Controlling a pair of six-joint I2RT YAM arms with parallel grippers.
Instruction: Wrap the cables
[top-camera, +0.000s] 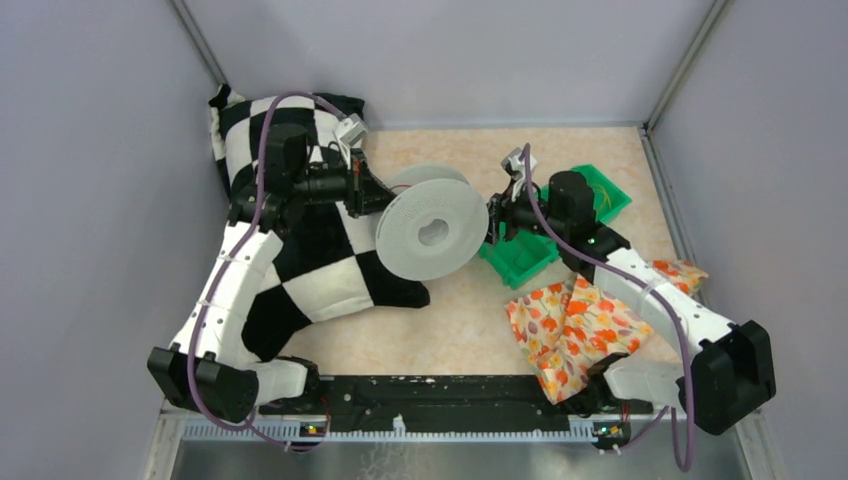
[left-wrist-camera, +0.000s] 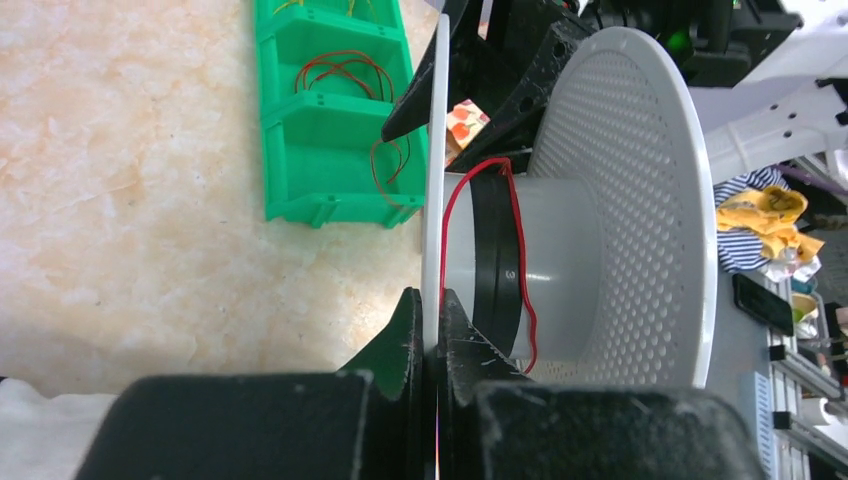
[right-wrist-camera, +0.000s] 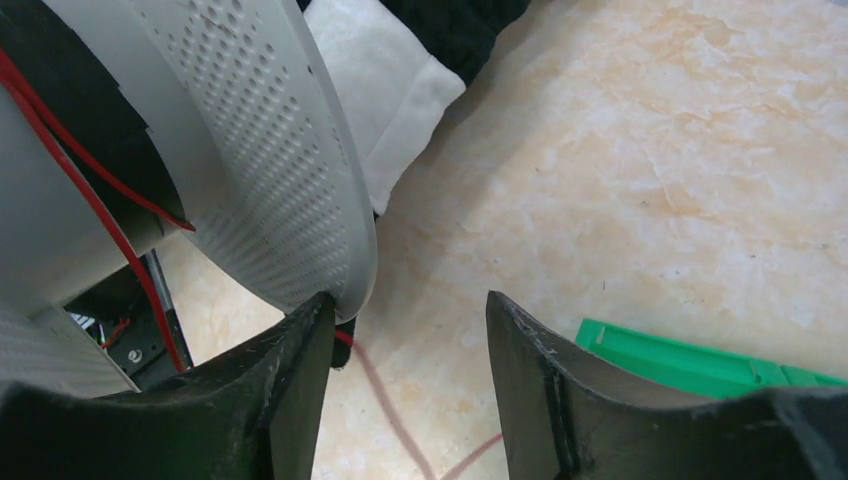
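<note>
Left gripper (left-wrist-camera: 432, 300) – jaws pressed together on the thin rim of one flange of the spool (top-camera: 430, 232), holding it on edge off the table (top-camera: 460, 330). The grip is narrow, on the rim only.

Right gripper (right-wrist-camera: 410, 310) – jaws apart, nothing clamped. The rim of the same flange sits against the tip of its inner finger (right-wrist-camera: 290, 380); the outer finger is clear of everything.

Red cable (left-wrist-camera: 447, 215) – part of a turn lies over the hub just past the left gripper's fingertips, loose and bowed away from the dark band there. From the right wrist a blurred strand (right-wrist-camera: 385, 400) trails below the open jaws; whether it rests on the table I cannot tell. More cables (left-wrist-camera: 340, 72) lie curled in the compartments of the green bin (top-camera: 520, 258), just beyond and under the right gripper.

Judgement: early in the wrap – under one full turn shows on the hub, with the tail free.

Risks from here:
- The turn is slack and nothing holds the tail, so any roll of the spool could let it spring off the hub.
- The strand is far thinner than a finger. Closing the right jaws on it where it runs beside the flange may catch the rim instead, or miss.
- A push on the far flange would lever against the left gripper's rim grip, and the spool could twist or slip out.
- The tail may snag on the bin wall or drag other loops out with it.
</note>
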